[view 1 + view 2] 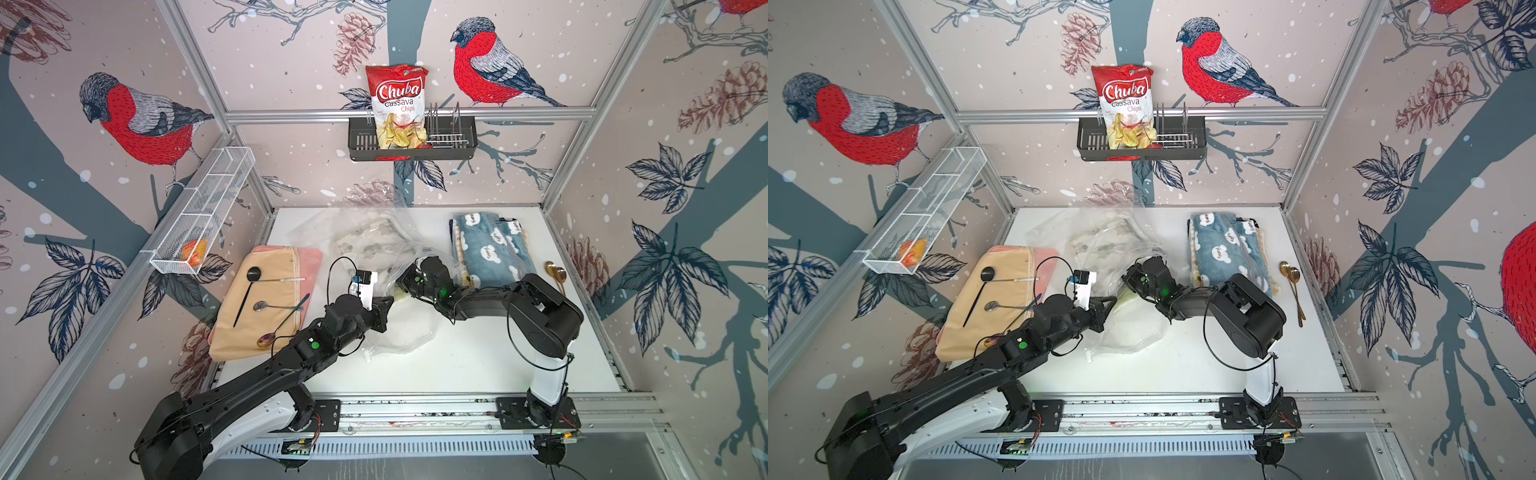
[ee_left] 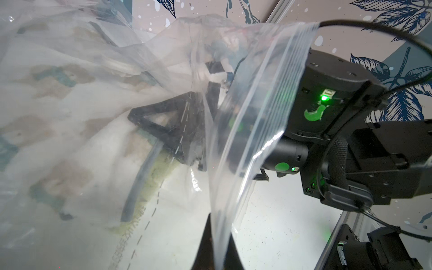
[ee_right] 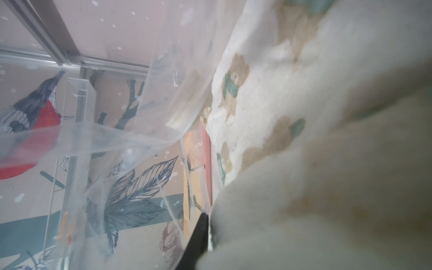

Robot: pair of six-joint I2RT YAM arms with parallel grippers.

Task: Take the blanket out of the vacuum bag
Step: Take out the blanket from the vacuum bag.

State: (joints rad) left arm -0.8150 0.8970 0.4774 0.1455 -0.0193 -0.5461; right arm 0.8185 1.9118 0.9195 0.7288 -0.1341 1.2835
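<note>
The vacuum bag (image 1: 365,245) lies crumpled in the middle of the white table (image 1: 478,365), its clear plastic rising toward the back wall. Inside it is the blanket (image 1: 361,243), cream coloured with tan and green shapes, seen through the plastic in both top views.

The left gripper (image 1: 384,303) is pressed together on the zip edge of the bag — in the left wrist view the ribbed clear strip (image 2: 264,112) runs down into the dark fingers (image 2: 205,245) at the bottom of the picture. The right gripper (image 2: 163,131) is inside the mouth of the bag. Through the plastic its black triangular fingers are close to the yellowish edge of the blanket. In the right wrist view one dark finger (image 3: 198,236) touches the cream cloth (image 3: 315,163), which fills most of the picture. Whether the jaws already pinch the cloth I cannot tell.

To the left of the bag lies a peach cushion (image 1: 266,307) with some spoons (image 1: 276,306) on it. To the right, at the back, is a folded blue towel (image 1: 490,249) with white clouds, and two golden spoons (image 1: 557,274) lie beside it. A red chips bag (image 1: 398,104) stands in the black basket (image 1: 361,145) on the back wall.
</note>
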